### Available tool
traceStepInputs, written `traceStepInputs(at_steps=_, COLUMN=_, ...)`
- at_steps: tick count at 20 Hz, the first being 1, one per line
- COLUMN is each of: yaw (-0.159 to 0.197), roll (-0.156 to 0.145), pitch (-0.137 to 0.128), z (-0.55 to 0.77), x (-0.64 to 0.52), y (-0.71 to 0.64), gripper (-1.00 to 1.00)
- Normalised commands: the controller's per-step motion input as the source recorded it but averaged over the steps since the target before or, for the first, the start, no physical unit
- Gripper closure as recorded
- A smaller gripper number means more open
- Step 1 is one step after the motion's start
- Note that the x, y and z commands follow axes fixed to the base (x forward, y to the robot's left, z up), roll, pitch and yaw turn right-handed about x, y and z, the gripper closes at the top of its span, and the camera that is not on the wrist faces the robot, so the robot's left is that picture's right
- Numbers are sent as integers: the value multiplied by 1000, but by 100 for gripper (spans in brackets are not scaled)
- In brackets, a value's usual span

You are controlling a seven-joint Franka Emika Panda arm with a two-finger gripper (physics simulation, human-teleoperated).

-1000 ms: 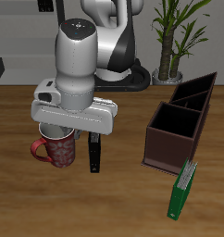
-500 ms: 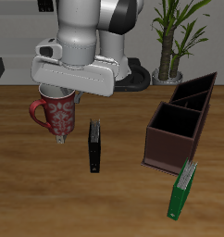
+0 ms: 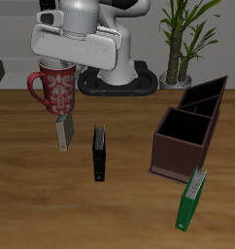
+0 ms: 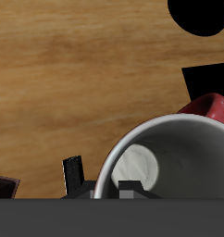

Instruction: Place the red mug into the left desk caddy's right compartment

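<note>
The red mug [image 3: 59,89] with its pale floral pattern hangs upright in my gripper [image 3: 61,107], lifted well above the table. A silver binder shows below the mug's base. The gripper is shut on the mug's rim. In the wrist view the mug's white inside [image 4: 165,167] fills much of the frame, with red outer wall [image 4: 208,105] beside it. The left desk caddy [image 3: 187,128] is a long dark maroon box on the table, well off to the side of the mug. Its right compartment [image 3: 182,136] is the large square section nearest the table's front edge.
A black book [image 3: 99,154] lies on the table between the mug and the caddy; it shows in the wrist view too [image 4: 73,171]. A green binder [image 3: 192,196] leans by the caddy's front end. A potted plant [image 3: 178,44] stands at the back.
My gripper has risen steadily with the red mug, from just above the table to high over it. Nothing else has moved.
</note>
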Motion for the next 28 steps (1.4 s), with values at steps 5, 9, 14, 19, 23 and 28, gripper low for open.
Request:
traceStepInputs(at_steps=5, yaw=-3, roll=-14, pitch=13, z=177, x=-482, y=186, gripper=100)
traceStepInputs(at_steps=9, yaw=-26, roll=9, pitch=30, z=-8, x=-381, y=235, gripper=100)
traceStepInputs(at_steps=14, yaw=1, roll=22, pitch=23, z=-69, x=-314, y=325, gripper=100)
traceStepInputs(at_steps=19, yaw=29, roll=43, pitch=30, z=-59, x=-325, y=492, gripper=100)
traceStepInputs(at_steps=23, yaw=8, roll=37, pitch=29, z=-75, x=-273, y=444, gripper=100)
traceStepInputs(at_steps=28, yaw=5, roll=61, pitch=11, z=21, x=-125, y=423, gripper=100)
